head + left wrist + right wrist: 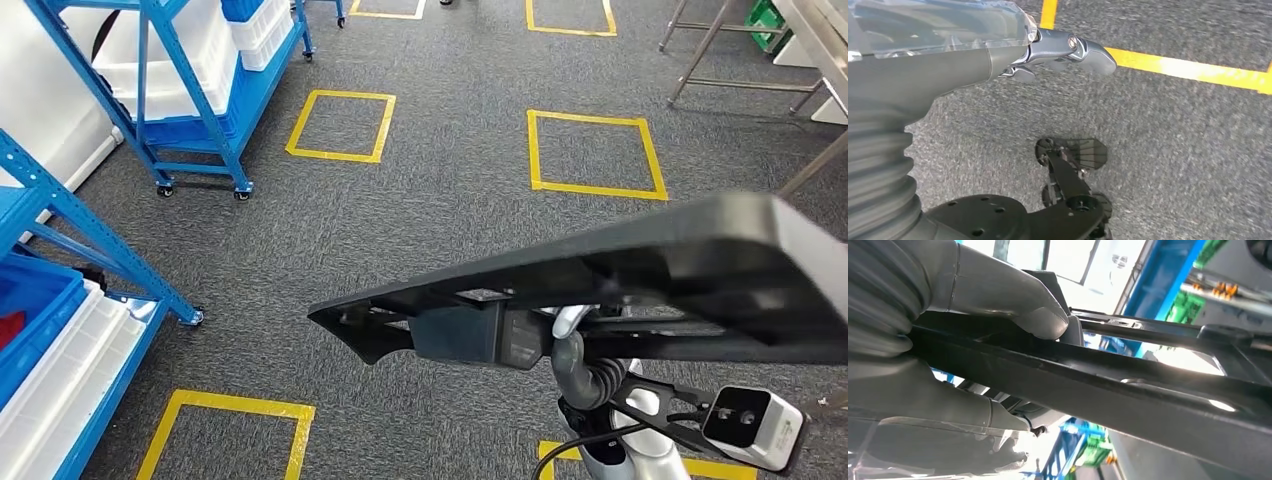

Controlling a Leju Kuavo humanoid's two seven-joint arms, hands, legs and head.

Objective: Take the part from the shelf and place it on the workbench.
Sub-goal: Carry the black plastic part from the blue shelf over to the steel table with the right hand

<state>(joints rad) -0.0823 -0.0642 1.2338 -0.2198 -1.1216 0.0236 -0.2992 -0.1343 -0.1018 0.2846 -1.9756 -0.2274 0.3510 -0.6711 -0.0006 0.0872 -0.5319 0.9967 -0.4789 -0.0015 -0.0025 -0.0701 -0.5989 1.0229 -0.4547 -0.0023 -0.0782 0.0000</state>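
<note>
Right wrist view: right hand (973, 305) grips the unmarked black part (1128, 385).

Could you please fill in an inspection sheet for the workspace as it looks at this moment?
Surface: grey carpet floor with yellow taped squares; part of a metal table top seen.
Job's things: long black part held up over the floor, off the shelf.
Clutter: nothing seen on the floor.
Hands: right hand grips the black part, thumb pressed on its edge; left hand hangs over the floor, holding nothing, and whether its fingers are spread or curled cannot be told.
Cables: black cable by the right arm.
Surroundings: blue shelves with white bins; metal table legs.
</note>
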